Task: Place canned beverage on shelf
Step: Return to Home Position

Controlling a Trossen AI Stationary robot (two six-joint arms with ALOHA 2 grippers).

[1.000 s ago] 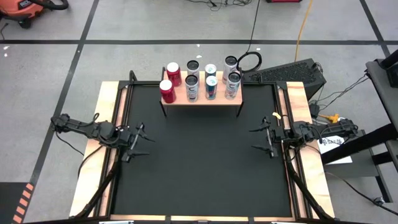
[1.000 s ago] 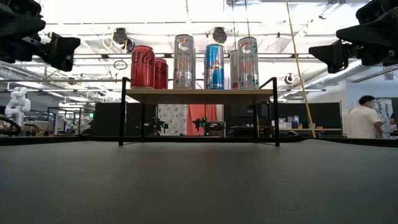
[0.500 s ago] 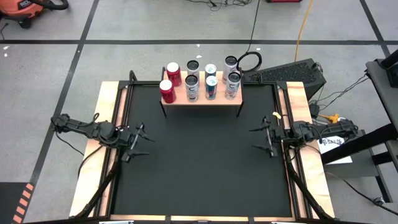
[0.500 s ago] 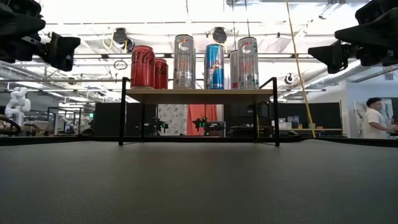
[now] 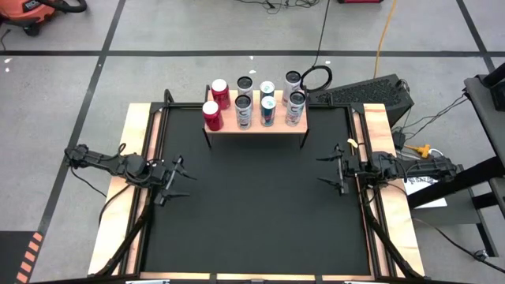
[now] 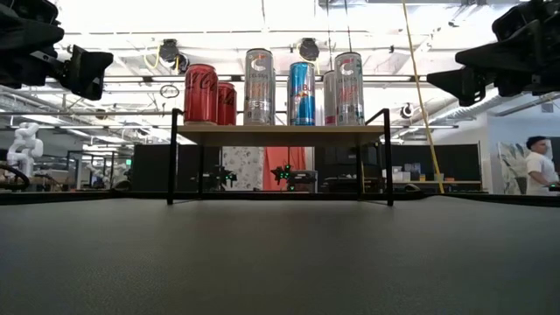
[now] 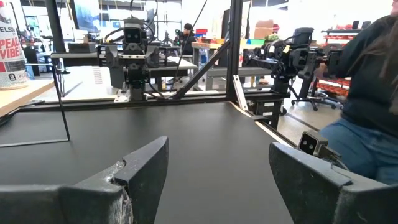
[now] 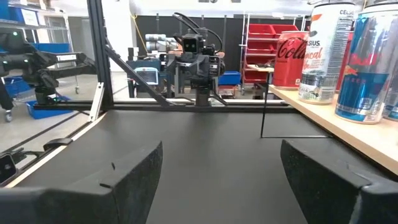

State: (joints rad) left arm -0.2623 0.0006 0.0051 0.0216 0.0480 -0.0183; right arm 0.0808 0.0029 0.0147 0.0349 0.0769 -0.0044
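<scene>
High view | left end effector (image 5: 178, 180) spread wide, empty, at left side of worktop (image 5: 252, 229) | shelf (image 5: 254, 125) at far edge carries eight cans (image 5: 245, 110), paired in rows | right end effector (image 5: 330, 170) wide, empty, right side | stocking looks done, only homing left

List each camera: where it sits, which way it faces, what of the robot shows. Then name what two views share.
High: overhead, straight down on the mat and shelf; shows left end effector and right end effector, both open.
Low: table height, level toward the shelf; left arm and right arm in upper corners.
Left wrist: on the left arm, facing across to the right arm; own fingers show.
Right wrist: on the right arm, facing the left arm; own fingers show.
Shared: both wrist views catch the shelf's cans.
</scene>
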